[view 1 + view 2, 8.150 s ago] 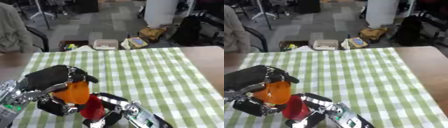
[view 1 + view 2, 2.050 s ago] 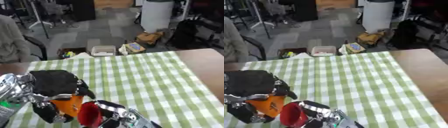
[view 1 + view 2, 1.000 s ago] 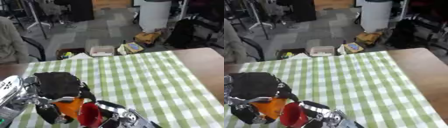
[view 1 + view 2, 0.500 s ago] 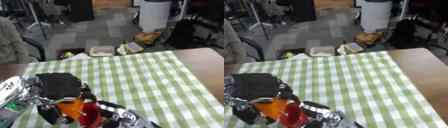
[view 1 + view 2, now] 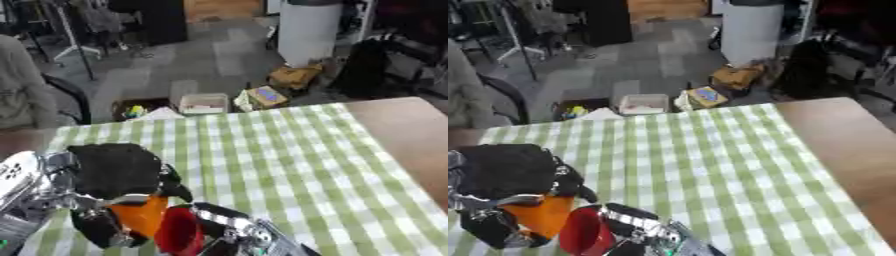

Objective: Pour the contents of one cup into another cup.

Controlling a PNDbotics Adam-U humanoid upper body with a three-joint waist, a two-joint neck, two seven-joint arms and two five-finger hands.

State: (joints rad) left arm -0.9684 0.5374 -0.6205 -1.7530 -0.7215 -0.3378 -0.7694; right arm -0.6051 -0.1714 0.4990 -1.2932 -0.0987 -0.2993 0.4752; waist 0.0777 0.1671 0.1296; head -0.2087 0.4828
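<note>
Two cups meet near left: our left hand (image 5: 118,172) clasps the orange cup (image 5: 140,216), right hand (image 5: 229,230) the red cup (image 5: 179,231); misaligned rims risk spilling onto the checked cloth (image 5: 297,165).

The orange cup (image 5: 140,216) is tilted, and the red cup (image 5: 179,231) is just right of it, touching.

The orange cup has tipped toward the red cup.
</note>
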